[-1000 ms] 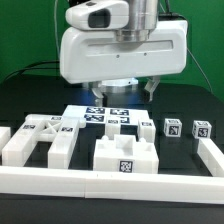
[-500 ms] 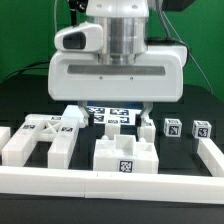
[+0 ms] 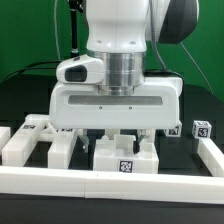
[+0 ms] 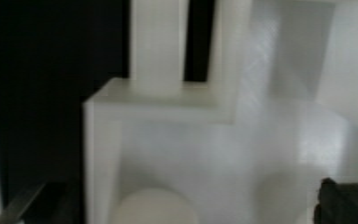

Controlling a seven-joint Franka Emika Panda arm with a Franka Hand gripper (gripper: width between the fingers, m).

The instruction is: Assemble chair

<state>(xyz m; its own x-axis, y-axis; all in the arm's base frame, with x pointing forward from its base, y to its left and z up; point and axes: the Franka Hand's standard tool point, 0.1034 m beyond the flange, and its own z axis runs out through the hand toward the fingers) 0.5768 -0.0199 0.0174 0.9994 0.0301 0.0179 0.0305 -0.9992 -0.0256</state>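
Note:
A chunky white notched block (image 3: 125, 160) of the chair, with a marker tag on its front face, stands at the front middle of the table. My gripper (image 3: 124, 138) hangs open right above it, one finger left of the block and the other at its notched top, touching nothing. In the wrist view the same block (image 4: 176, 140) fills the picture, and the dark fingertips (image 4: 350, 200) stand wide apart, the left one beside it and the right one over it. More chair pieces lie at the exterior view's left: a tagged part (image 3: 33, 125) and two leg-like blocks (image 3: 20, 148).
A small tagged cube (image 3: 201, 129) sits at the exterior view's right. A long plain white bar (image 3: 110, 185) runs along the front, and another bar (image 3: 211, 150) stands at the right. The arm's wide hand hides the things behind it.
The arm has come forward and down over the notched block. Its hand now covers the marker board at the back. The jaws have stayed open.

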